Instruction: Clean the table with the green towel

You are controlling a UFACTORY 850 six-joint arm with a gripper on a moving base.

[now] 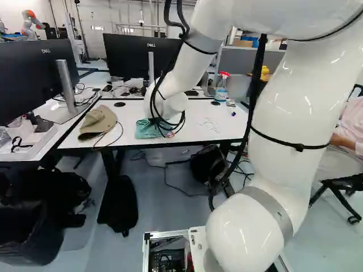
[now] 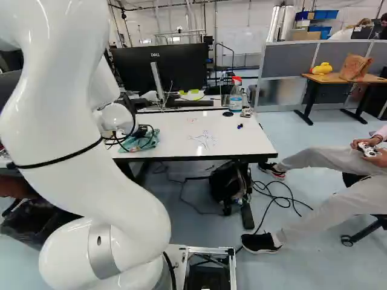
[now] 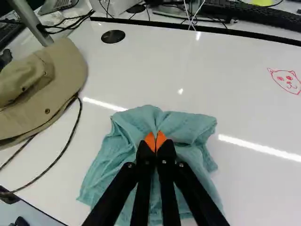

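Gripper (image 2: 143, 133) closed, pads almost together, pinching fold of green towel (image 3: 188, 127). Towel lies rumpled on white bench (image 3: 258, 193), between tan hat (image 3: 61, 66) and red drawing (image 3: 286, 81). Spray bottle (image 2: 236, 98) near far edge.

At the counter's 9 o'clock, a glossy white robot arm (image 2: 84, 139) lowers its black hand (image 2: 142, 130) to a crumpled teal cloth towel (image 2: 150, 141) on the white-topped counter (image 2: 175, 140). From the counter's middle, a black flat-screen monitor (image 2: 181, 66) rises toward 11 o'clock, a clear spray bottle with a red trigger (image 2: 236, 100) stands toward 1, and a yellow duck-shaped figure (image 2: 321, 68) sits farther off toward 2.
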